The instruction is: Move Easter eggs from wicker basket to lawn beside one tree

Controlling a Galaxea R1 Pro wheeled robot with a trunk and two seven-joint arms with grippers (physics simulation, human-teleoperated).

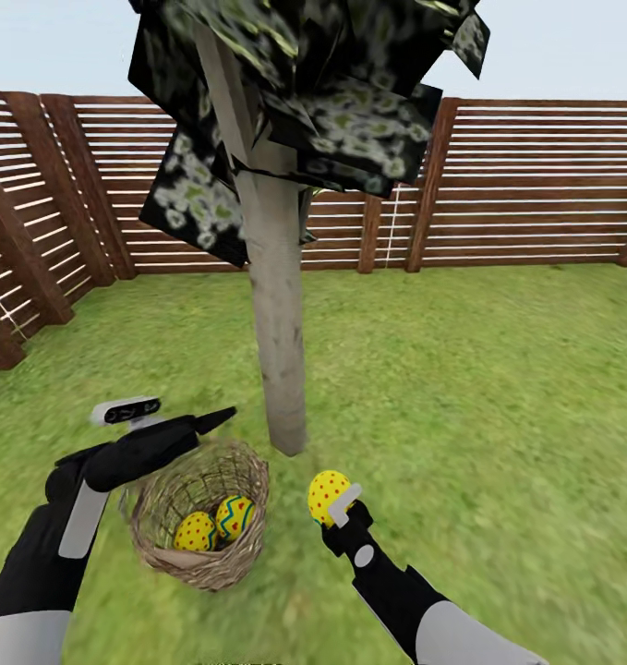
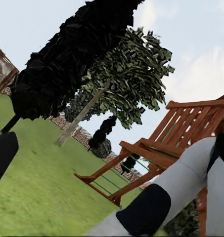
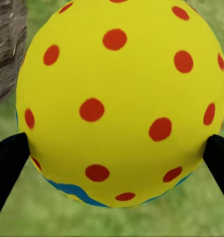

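Item: one Easter egg (image 1: 329, 493), clamped in my right end effector (image 1: 336, 510), above the lawn (image 1: 498, 397) near the tree (image 1: 281, 369). Two eggs (image 1: 215, 525) remain in the wicker basket (image 1: 202, 517). Left end effector (image 1: 216, 420): open and empty. Step: placing first egg. Next: lower beside the trunk, release.

The tree (image 1: 278, 305) stood on the lawn (image 1: 498, 388) in front of the fence (image 1: 535, 185), which ran along the back and down the left side. The wicker basket (image 1: 202, 517) sat on the grass just in front and to the left of the trunk's foot. Two Easter eggs (image 1: 215, 525) lay inside it, side by side and touching. The third egg (image 1: 329, 495) was to the right of the basket, near the trunk's base, between the fingers of the right gripper (image 1: 339, 506). The left gripper (image 1: 207, 422) hung over the basket's back rim.
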